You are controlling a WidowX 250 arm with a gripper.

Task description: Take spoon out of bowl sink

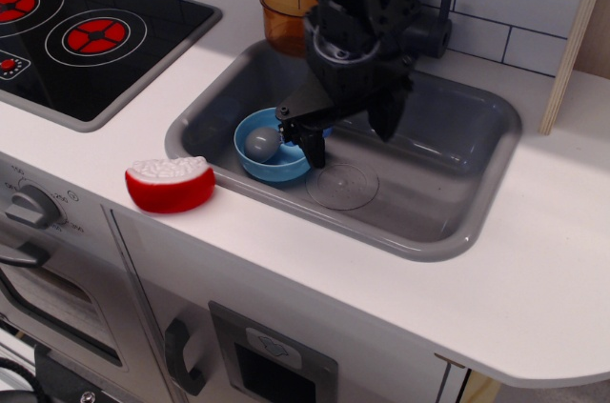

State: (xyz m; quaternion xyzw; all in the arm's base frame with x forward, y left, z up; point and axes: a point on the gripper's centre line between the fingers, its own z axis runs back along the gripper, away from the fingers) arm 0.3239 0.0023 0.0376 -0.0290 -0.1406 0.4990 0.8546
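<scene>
The light-blue bowl stands at the left end of the grey sink. The spoon's round grey head rests in the bowl; its light-blue handle points right and is mostly hidden behind a finger. My gripper is low in the sink, turned at an angle, with its jaws apart. One fingertip is at the bowl's right rim by the spoon handle. The other fingertip hangs over the sink floor further right. I cannot tell whether a finger touches the handle.
A translucent orange pot stands on the counter behind the sink, next to the dark grey faucet. A red and white toy lies on the counter left of the sink. The black stovetop is at far left.
</scene>
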